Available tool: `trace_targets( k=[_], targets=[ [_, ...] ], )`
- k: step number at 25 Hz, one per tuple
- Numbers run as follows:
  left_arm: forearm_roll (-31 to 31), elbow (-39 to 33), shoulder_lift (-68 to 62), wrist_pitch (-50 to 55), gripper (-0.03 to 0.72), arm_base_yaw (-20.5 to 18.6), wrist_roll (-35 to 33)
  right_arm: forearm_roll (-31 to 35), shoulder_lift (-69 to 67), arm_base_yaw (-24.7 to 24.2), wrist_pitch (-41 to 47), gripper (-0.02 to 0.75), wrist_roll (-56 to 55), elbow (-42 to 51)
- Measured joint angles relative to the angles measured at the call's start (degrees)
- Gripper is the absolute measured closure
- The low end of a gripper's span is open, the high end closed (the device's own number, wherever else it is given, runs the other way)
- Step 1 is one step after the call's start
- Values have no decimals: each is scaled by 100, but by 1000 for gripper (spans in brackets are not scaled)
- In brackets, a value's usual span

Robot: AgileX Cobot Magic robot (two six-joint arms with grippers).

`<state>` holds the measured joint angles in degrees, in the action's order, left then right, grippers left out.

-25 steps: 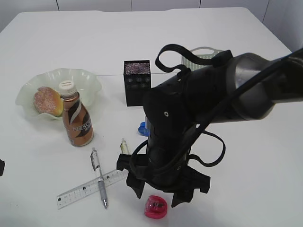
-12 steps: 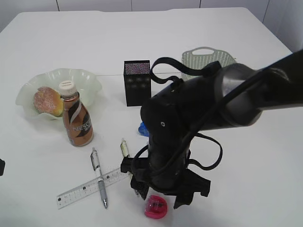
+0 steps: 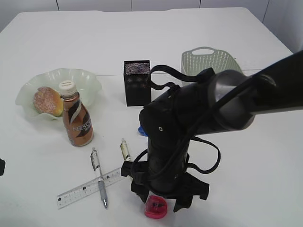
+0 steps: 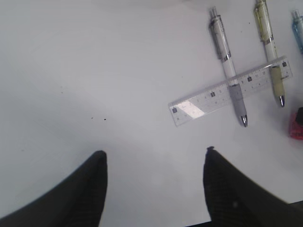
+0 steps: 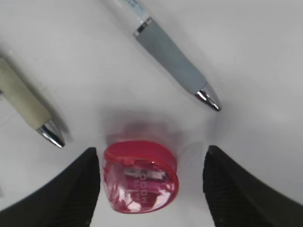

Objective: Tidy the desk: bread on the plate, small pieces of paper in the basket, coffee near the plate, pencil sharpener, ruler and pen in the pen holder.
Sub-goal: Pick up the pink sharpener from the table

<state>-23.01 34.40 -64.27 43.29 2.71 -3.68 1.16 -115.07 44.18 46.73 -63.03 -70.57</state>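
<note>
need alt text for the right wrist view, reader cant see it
A red pencil sharpener lies on the white desk between the two dark fingers of the open right gripper, which are not touching it. Above it lie the tips of two pens: a grey-gripped one and a cream-gripped one.

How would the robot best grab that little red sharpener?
From straight above, closing on the pencil sharpener's two opposite edges. It lies flat and low on the desk, and the right gripper's open fingers already stand on either side of it; the nearby pens are apart from it.
</note>
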Motion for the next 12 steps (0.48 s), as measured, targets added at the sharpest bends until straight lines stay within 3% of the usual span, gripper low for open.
trace_targets(
  k=[12],
  targets=[
    [0,0,0,-57,221,0,0,224,-151,0,-10,239,453,0]
  ],
)
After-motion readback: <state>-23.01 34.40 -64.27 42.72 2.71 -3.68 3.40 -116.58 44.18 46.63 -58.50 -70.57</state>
